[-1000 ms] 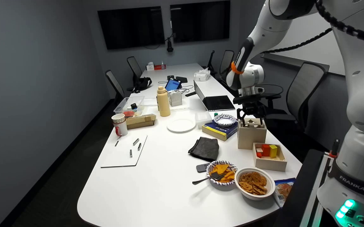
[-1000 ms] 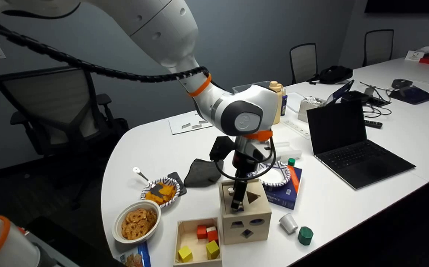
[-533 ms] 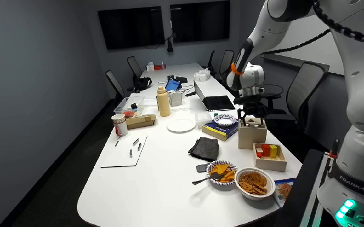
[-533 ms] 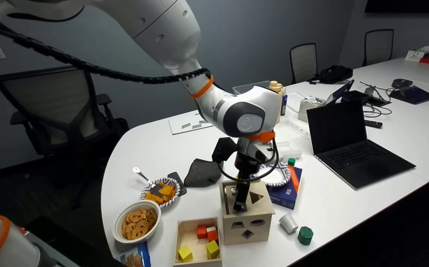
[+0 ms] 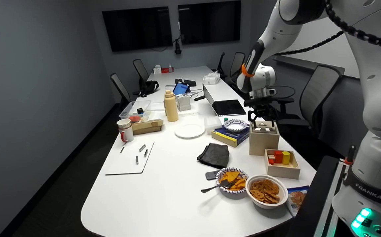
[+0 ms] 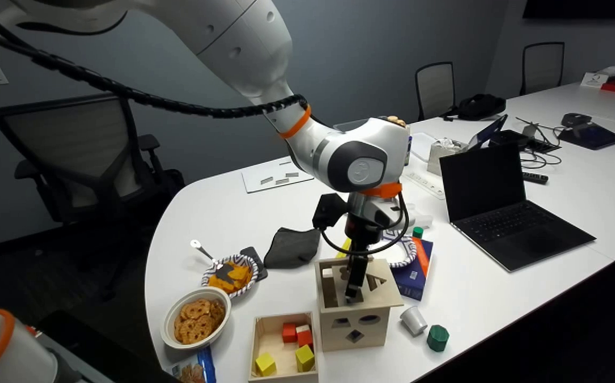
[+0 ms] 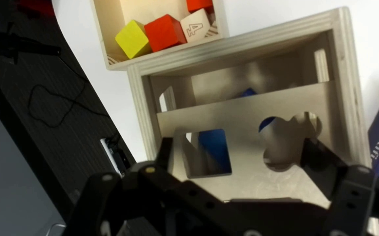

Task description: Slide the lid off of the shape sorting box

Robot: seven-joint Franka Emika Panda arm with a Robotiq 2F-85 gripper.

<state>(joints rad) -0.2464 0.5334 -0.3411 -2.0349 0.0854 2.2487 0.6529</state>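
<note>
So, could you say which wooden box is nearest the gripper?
The tall shape sorting box under the gripper, lid partly open; the low tray with blocks is farther away.

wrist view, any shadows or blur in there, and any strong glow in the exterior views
Wrist view: the hand very dark, a little soft-edged; shadow inside the shape sorting box; the lid fairly sharp; in an exterior view, green base lights glow brightly.

We see smooth, matt bare wood on the lid and the shape sorting box, whose rim shows plywood layers. The fingers look matt, the desk smooth, the folded cloth soft and dull; a wall screen looks glossy.
</note>
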